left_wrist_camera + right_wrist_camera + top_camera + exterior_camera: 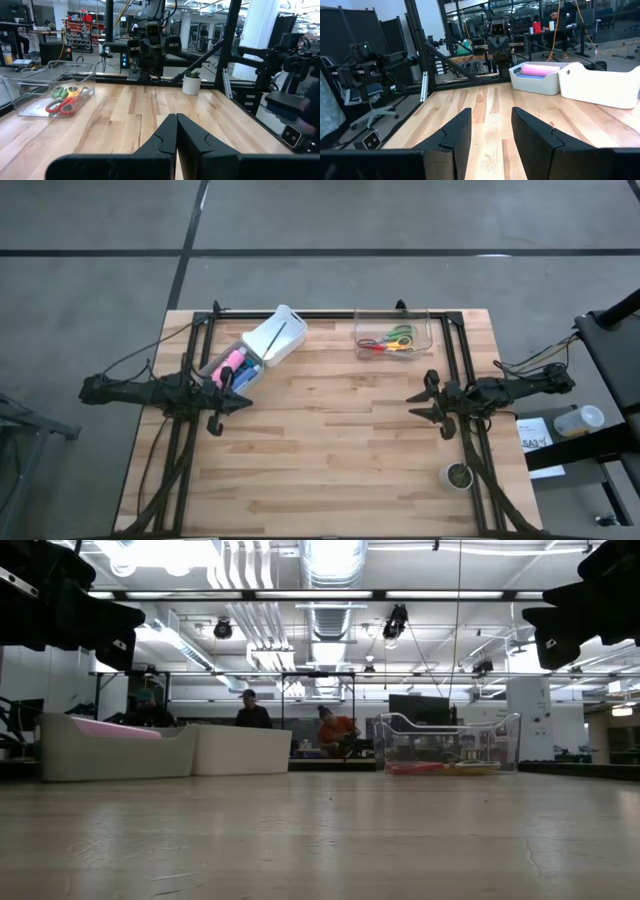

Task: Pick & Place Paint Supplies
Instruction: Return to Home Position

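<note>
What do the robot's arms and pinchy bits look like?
The left arm and right arm are black and skinny, with thin dark cables looping off them. The left tool and right tool each have two black, wedge-shaped fingers.

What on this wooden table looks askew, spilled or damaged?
Both white plastic bins at the far left sit diagonal on the wooden table, unlike the square-set clear plastic bin. Nothing looks spilled or damaged.
</note>
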